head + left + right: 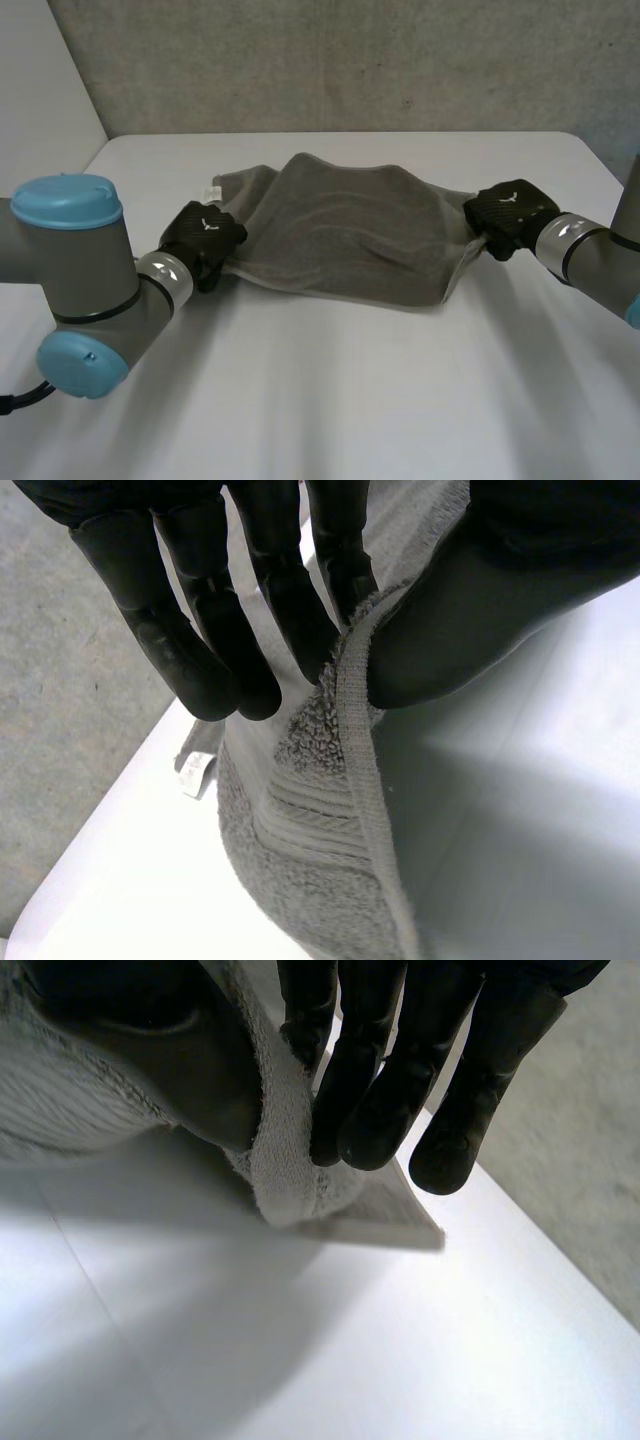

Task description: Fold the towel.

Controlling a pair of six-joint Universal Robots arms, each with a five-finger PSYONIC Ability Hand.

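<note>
I saw the grey towel (340,235) spread on the white table (330,400), toward twelve o'clock from its middle and partly doubled over. My left hand (203,240) sat at the towel's nine o'clock end, its fingers (200,630) pinching the hemmed edge against the thumb. My right hand (508,215) held the three o'clock end, the edge clamped between thumb and fingers (380,1090). A small white label (213,190) showed at twelve o'clock of the left hand.

My head camera looks down across the table (330,400) from behind; both wrist cameras sit close, facing, I think, the towel (340,235) ends it also shows.
</note>
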